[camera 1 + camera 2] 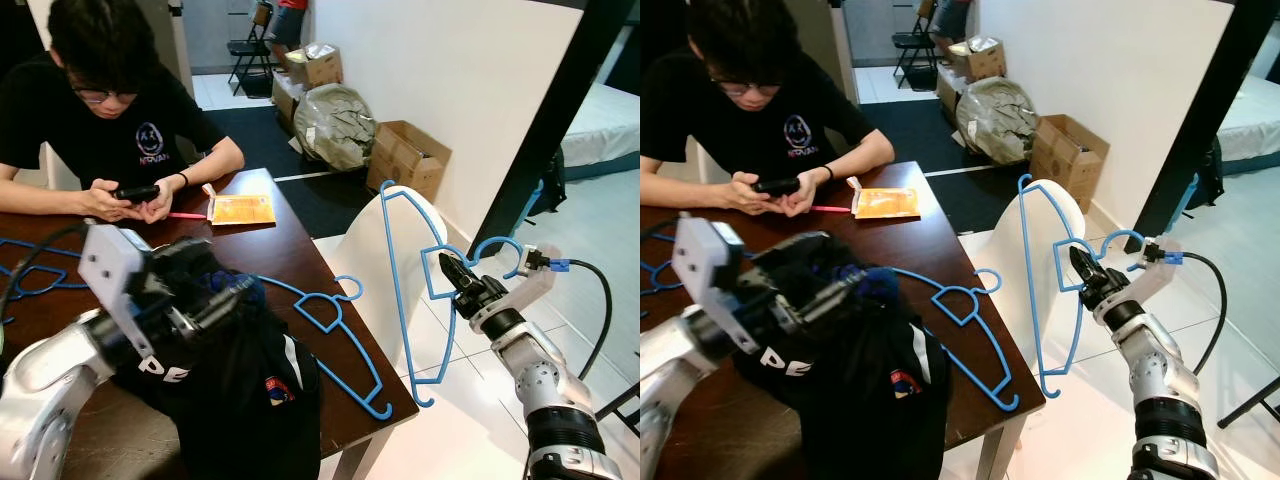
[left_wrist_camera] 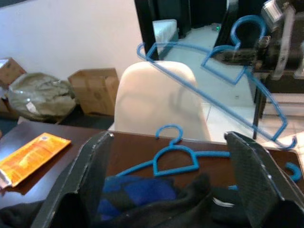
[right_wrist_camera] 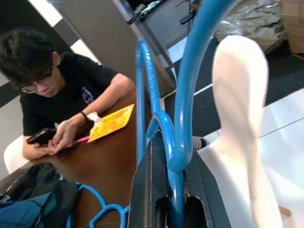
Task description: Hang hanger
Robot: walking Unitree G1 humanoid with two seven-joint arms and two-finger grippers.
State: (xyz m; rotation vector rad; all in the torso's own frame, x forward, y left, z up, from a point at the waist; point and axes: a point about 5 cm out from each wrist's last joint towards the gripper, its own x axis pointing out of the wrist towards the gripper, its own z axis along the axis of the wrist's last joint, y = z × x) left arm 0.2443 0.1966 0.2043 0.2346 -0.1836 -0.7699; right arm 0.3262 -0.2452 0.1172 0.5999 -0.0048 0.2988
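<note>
the right gripper [image 1: 452, 270] is out past the table's corner, beside the white chair [image 1: 372, 262], and its two black fingers are pinched tight on a blue hanger [image 1: 402, 300]; the right wrist view looks straight down the closed fingers with the blue bar clamped between them. the grip sits at the small triangle under the hook [image 1: 497, 247], so the hook curls back over the wrist toward the robot's right, while the hanger's long bar slants gently below the hook, from a corner above the chair back down to a curled end at about table height. so the held hanger is hook-up, somewhat tilted, and i'd judge that the next move turns on that: the hook already points up, as it must before it can catch on anything. no rail or rod is visible, so i can't tell where it is meant to go. the left gripper [image 2: 171, 190] hovers low over the dark clothes [image 1: 230, 380] on the table [image 1: 300, 260], fingers spread wide and holding nothing; a second hanger [image 1: 340, 330] lies flat on the wood just beyond it, hook pointing toward the chair. a person [image 1: 110, 110] sits at the far side with a phone, well away from both arms. the right arm is plainly the one placed to do the hanging.
</note>
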